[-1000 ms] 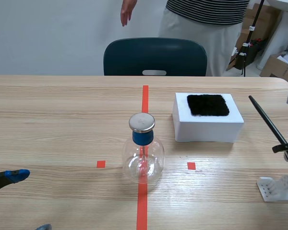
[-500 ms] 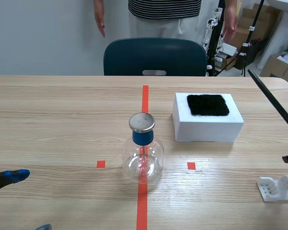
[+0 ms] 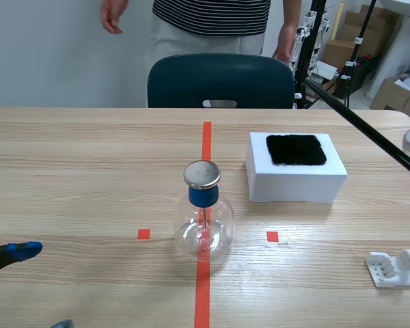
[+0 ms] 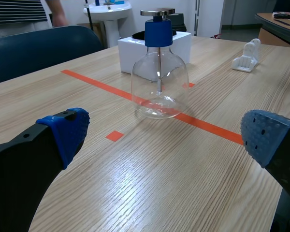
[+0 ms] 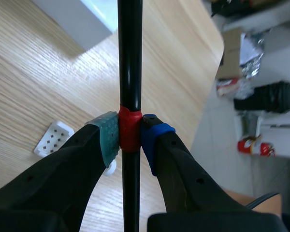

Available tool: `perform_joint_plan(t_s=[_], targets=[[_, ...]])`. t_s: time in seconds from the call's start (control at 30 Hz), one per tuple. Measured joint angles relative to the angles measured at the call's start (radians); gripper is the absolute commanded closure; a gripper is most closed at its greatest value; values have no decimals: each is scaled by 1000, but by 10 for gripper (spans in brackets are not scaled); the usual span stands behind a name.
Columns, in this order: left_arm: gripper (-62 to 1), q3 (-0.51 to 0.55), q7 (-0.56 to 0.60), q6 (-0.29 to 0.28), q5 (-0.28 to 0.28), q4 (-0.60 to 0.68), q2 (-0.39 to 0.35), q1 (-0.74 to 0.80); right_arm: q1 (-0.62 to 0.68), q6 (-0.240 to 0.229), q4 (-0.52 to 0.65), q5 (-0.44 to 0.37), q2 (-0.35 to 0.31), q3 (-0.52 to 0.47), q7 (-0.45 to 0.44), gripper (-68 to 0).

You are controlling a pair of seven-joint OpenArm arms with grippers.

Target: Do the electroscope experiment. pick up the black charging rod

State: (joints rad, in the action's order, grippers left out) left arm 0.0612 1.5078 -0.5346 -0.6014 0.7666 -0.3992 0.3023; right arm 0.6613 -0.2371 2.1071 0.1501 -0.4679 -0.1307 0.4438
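- The black charging rod (image 3: 369, 133) is held clear of the tabletop (image 3: 75, 171) at the right side. It slants from far left down to near right, past the white box (image 3: 297, 179).
- The right jaws are clenched on the rod, with a green pad (image 5: 108, 135) and a blue pad (image 5: 154, 140) pressing its red band (image 5: 129, 129).
- The left jaws are released, with blue pads (image 4: 67, 130) spread wide, low at the near left.
- The glass flask (image 3: 203, 219), with a blue collar and metal cap (image 3: 202, 174), stands on the red tape line.
- A black cloth (image 3: 296, 149) lies on top of the white box, right of the flask.
- A small white stand (image 3: 394, 268) lies at the near right.
- A person (image 3: 212, 14) stands behind the chair (image 3: 220, 78).
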Motion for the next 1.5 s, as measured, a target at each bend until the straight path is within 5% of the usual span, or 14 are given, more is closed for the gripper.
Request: perform_joint_plan(t_s=[0.47,0.77,0.97,1.5], targets=[[-623,0,0,0,0,0,0,0,199,-1,77,535,97,55,-433,-2],[-623,0,0,0,0,0,0,0,301,160,76,727,97,88,-698,-2],[-623,0,0,0,0,0,0,0,367,216,76,758,97,88,-810,-2],[-623,0,0,0,0,0,0,0,378,215,33,770,97,88,-873,-2]])
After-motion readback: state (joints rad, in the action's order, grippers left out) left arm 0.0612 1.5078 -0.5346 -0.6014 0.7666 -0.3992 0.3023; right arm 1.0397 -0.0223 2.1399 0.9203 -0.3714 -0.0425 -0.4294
